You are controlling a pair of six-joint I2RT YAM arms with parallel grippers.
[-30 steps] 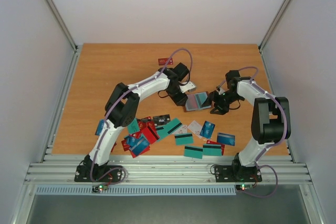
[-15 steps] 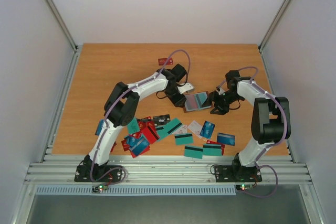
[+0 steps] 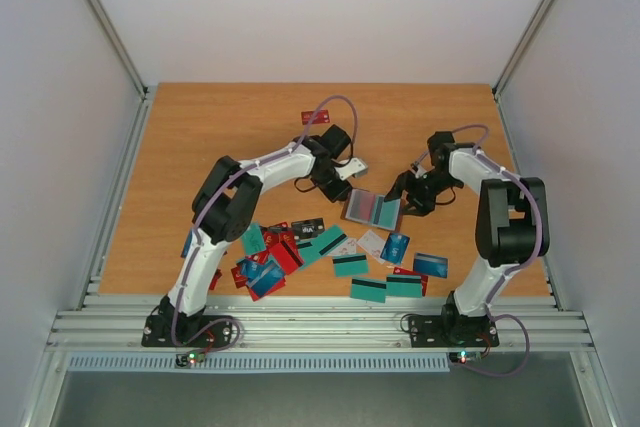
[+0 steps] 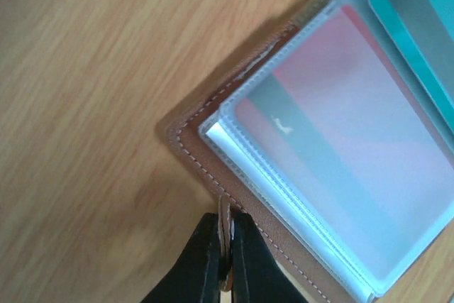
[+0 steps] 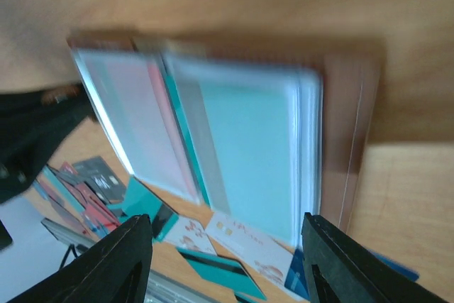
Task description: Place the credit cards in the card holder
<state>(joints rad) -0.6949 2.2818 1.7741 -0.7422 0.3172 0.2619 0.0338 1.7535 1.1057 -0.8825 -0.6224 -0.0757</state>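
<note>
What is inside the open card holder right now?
The card holder lies open. Its clear sleeves show a red card on one page and a teal card on the neighbouring page. More sleeves are stacked underneath, and whatever they hold is covered.

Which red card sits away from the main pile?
The red card alone at the far side, beyond the left arm; the rest cluster near the bases.

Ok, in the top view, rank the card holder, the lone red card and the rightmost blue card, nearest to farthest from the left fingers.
1. card holder: right beside the left fingers, on their near-right side.
2. lone red card: beyond them, toward the far side.
3. rightmost blue card: farthest, off to the near right.
</note>
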